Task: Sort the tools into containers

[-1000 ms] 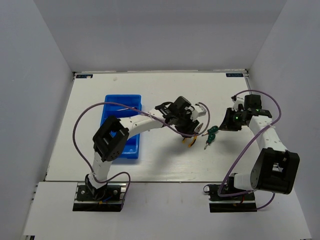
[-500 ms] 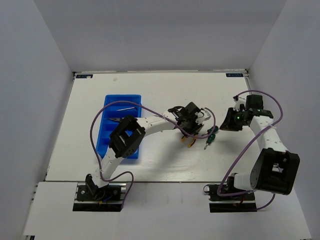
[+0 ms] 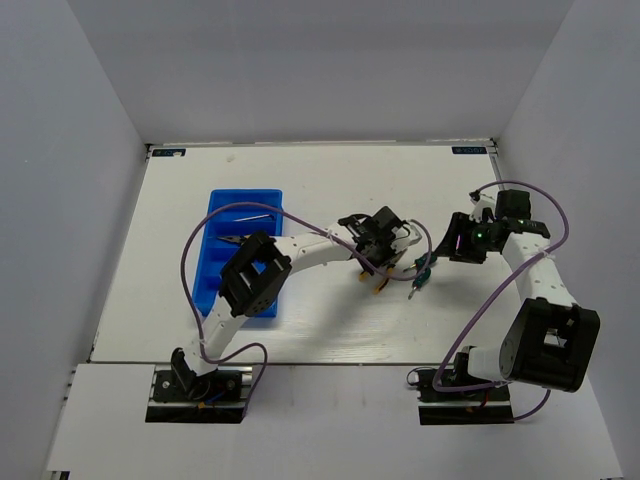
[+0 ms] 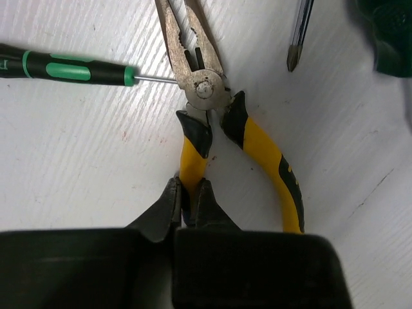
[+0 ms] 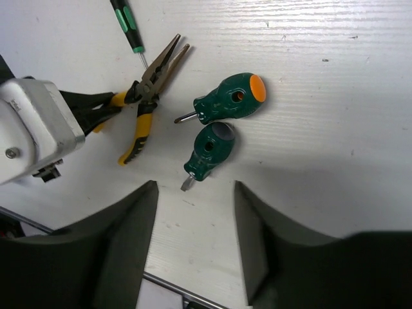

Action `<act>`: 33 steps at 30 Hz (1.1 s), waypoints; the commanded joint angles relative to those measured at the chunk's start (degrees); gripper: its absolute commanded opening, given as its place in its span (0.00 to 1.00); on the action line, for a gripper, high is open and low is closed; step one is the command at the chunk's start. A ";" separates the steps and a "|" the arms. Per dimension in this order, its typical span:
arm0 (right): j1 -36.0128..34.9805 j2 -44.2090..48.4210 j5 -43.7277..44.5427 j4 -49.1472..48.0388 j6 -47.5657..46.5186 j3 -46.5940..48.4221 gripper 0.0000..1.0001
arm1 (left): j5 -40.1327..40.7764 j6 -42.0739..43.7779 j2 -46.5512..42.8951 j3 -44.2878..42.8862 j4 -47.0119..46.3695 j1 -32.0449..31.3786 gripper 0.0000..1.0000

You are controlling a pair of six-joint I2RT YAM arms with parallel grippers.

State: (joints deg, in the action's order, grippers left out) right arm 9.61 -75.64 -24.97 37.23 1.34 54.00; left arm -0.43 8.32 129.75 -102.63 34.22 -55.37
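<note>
From above, my left gripper (image 3: 380,268) reaches to mid-table and sits over the pliers (image 3: 379,284). My right gripper (image 3: 452,245) hangs just beyond the green-handled screwdrivers (image 3: 422,268), which lie between my two hands. The blue bin (image 3: 246,195) stands well to the left, apart from all of these. Only this view shows it. A thin pale tool (image 3: 246,213) lies in its far compartment and something dark (image 3: 233,238) in the next, though I cannot tell what kind. My own arm hides part of the nearer compartments.

My left wrist camera shows what the top view cannot: my fingers (image 4: 168,207) are pinched narrow on one yellow handle of the pliers, which lie flat on the white table (image 4: 77,154) with the other handle splayed free. A slim screwdriver (image 4: 64,68) points its blade at the plier pivot.

In my right wrist view, my fingers (image 5: 129,257) are spread wide and hold nothing. Two stubby screwdrivers (image 5: 222,119) lie side by side just ahead of them, one with an orange cap. Beyond them are the pliers and my left hand clamping them.
</note>
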 commanded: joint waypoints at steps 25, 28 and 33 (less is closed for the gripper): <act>1.03 1.63 -5.88 0.65 -0.20 1.81 0.61 | 48.17 45.03 -56.07 53.56 -47.55 9.22 0.00; 1.03 1.55 -6.05 0.82 -0.11 1.64 0.61 | 45.26 45.03 -57.95 55.17 -49.33 13.96 0.00; 0.94 1.46 -6.76 0.91 -0.20 1.73 0.61 | 39.64 46.87 -55.06 54.38 -49.33 21.34 0.00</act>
State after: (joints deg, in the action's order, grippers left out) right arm 10.39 -74.50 -30.02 37.54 1.13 54.00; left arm 42.76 51.59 75.02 -46.65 -8.86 -37.10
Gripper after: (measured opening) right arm 0.613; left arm 0.161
